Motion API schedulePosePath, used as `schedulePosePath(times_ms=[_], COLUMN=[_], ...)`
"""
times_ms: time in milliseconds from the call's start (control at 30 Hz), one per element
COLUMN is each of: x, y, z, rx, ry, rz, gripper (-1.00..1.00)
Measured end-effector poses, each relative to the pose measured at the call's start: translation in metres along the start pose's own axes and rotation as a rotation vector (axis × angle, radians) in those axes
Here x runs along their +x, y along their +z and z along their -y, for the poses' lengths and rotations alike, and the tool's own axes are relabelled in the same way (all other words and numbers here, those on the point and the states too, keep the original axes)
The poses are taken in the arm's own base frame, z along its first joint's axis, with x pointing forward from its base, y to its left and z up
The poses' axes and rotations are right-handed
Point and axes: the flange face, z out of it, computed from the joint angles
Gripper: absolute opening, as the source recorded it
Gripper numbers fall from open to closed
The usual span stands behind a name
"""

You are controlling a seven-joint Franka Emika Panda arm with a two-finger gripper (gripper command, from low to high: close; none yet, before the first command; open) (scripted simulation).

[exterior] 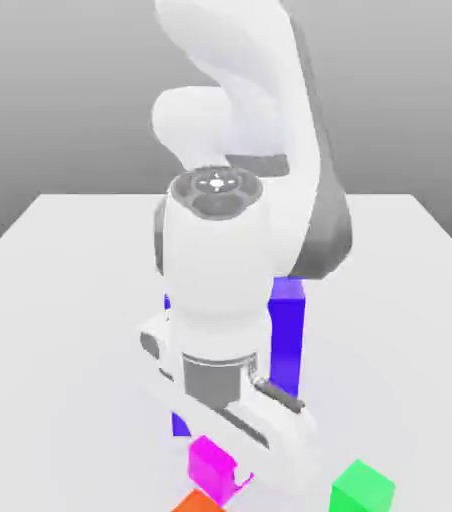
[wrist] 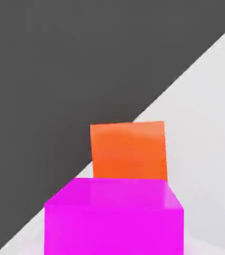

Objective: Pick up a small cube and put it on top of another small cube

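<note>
The small cube [exterior: 208, 466] is bright magenta-pink and is held up in my gripper above the front of the white table. My gripper [exterior: 224, 456] is at this cube and shut on it. In the hand view the small cube [wrist: 113, 216] looms large and close. A small orange cube [exterior: 198, 503] lies lower down on the table, just in front of it; in the hand view the orange cube [wrist: 128, 149] sits right behind the magenta one.
A tall purple-blue block [exterior: 288, 335] stands behind my hand, partly hidden by the arm. A small green cube [exterior: 362, 488] rests toward the exterior view's right. The table's edge [wrist: 149, 107] runs close by the orange cube, with dark floor beyond.
</note>
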Motion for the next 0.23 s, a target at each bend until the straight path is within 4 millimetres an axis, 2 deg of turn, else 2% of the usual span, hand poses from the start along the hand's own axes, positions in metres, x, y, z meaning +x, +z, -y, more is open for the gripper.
schedulePosePath(times_ms=[67,100,133,233], x=[-0.051,-0.067,-0.076,-0.076], y=[0.018,0.033,0.043,0.043], z=[0.002,0.001,0.000,0.000], rx=[-0.002,-0.003,-0.004,-0.004], ry=[-0.121,-0.161,-0.182,-0.182], rz=[-0.005,-0.006,-0.007,-0.007], gripper=[-1.00,-1.00,1.00,1.00])
